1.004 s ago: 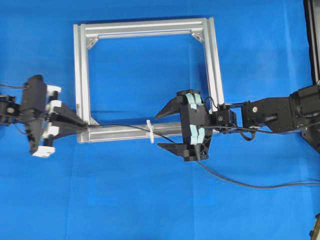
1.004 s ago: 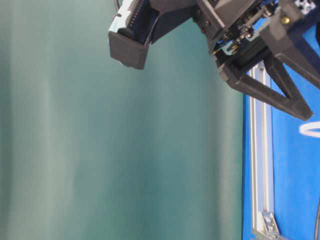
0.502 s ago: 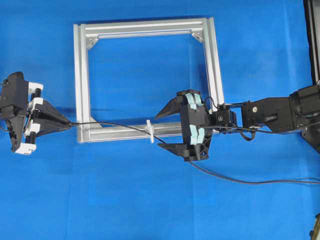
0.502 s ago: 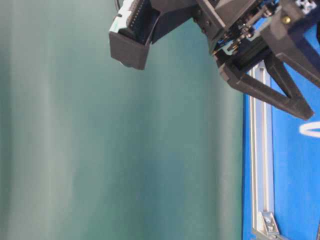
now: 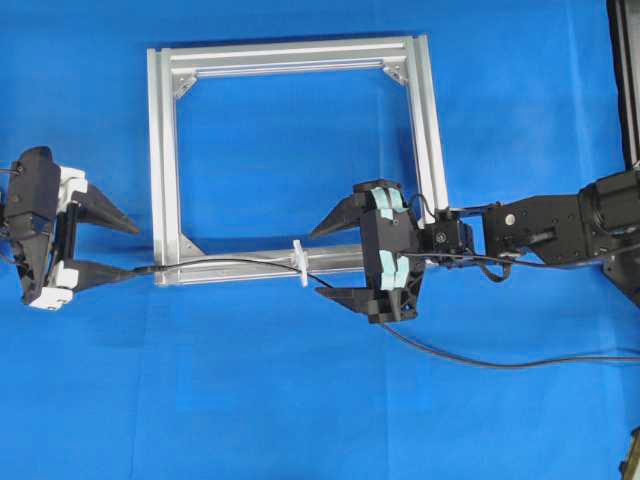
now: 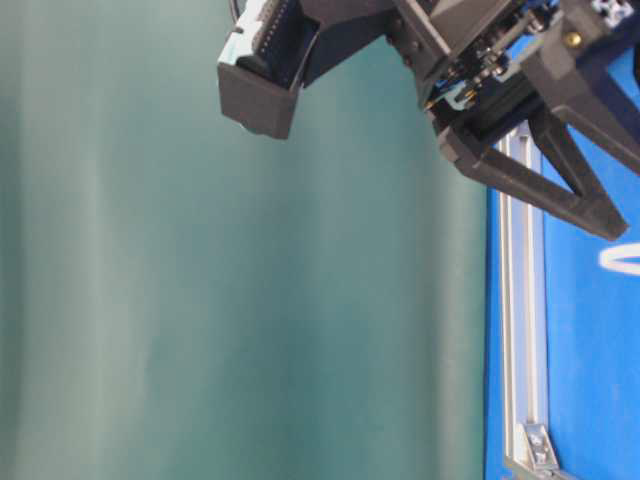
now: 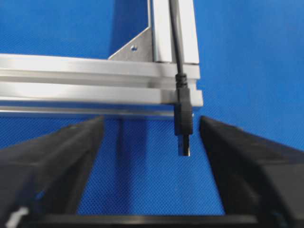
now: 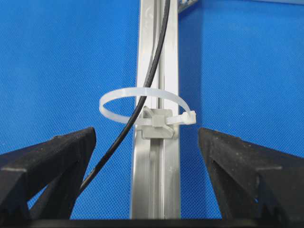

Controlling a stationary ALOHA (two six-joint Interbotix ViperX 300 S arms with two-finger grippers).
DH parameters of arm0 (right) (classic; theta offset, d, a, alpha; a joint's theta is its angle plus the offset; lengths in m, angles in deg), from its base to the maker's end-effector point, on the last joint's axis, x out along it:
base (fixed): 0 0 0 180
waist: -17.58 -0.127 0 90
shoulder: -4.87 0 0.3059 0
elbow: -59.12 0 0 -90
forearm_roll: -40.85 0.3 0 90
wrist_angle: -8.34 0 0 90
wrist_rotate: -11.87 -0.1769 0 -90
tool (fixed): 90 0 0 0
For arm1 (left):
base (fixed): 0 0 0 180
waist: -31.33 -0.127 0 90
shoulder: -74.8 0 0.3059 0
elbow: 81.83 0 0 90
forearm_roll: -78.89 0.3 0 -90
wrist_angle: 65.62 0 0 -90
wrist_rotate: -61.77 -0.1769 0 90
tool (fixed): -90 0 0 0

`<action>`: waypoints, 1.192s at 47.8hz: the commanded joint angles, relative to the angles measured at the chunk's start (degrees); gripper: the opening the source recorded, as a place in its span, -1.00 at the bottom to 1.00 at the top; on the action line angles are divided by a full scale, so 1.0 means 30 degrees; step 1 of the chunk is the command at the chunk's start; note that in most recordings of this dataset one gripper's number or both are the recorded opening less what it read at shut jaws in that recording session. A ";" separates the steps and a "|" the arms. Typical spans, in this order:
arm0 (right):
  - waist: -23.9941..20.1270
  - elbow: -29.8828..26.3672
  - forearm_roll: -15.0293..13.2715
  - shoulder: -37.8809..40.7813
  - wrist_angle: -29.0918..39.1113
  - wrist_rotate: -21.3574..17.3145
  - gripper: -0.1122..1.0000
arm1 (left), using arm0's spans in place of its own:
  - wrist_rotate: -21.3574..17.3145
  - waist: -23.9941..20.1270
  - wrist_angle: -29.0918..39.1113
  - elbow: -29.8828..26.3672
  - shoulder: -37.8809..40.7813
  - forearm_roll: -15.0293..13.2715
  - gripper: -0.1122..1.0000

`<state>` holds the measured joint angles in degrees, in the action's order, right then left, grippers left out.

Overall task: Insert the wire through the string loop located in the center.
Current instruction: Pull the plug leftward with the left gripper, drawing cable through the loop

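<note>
Wire (image 5: pixel 235 262) lies along the near rail of the silver frame (image 5: pixel 165 150) in the overhead view, and we see it pass through the cable-tie loop (image 5: pixel 298 262) at the middle of that rail. In the right wrist view the wire (image 8: pixel 154 61) enters the white loop (image 8: pixel 142 102) from the far side and leaves toward the lower left; the loop stands upright on the rail. In the left wrist view the plug (image 7: pixel 183 121) hangs off the frame corner (image 7: pixel 185 92) over the blue mat (image 7: pixel 247 57), between the fingers (image 7: pixel 52 156) without touching either.

We find the left gripper (image 5: pixel 115 248) spread wide and holding nothing, just off the frame's corner. The right gripper (image 5: pixel 325 262) is likewise spread, one finger on each side of the rail, grasping nothing.

The table-level view shows only the underside of one gripper (image 6: pixel 520 150), a strip of frame rail, part of the white loop and a green backdrop (image 6: pixel 200 300); the wire is not legible there. The wire's far end runs out of the overhead view at the right edge.
</note>
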<state>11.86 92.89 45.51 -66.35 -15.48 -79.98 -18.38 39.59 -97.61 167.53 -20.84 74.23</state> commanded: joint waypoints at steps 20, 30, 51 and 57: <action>-0.0117 -0.0264 -0.0029 -0.0820 0.0205 0.0029 0.90 | 0.0029 -0.0088 0.1025 -0.0820 -0.0615 0.0029 0.85; -0.0117 -0.0264 -0.0029 -0.2256 0.1348 0.0088 0.90 | -0.0146 -0.0176 0.3398 -0.1729 -0.2051 0.0029 0.85; -0.0205 -0.0322 -0.0029 -0.4570 0.3164 0.0293 0.90 | -0.0176 -0.0439 0.5361 -0.2256 -0.4893 0.0029 0.85; -0.0264 -0.0293 -0.0029 -0.4629 0.3223 0.0293 0.90 | -0.0176 -0.0498 0.5420 -0.2285 -0.5127 0.0059 0.85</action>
<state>11.34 92.89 45.51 -78.83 -5.72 -79.10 -18.82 38.27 -81.18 161.73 -35.78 74.23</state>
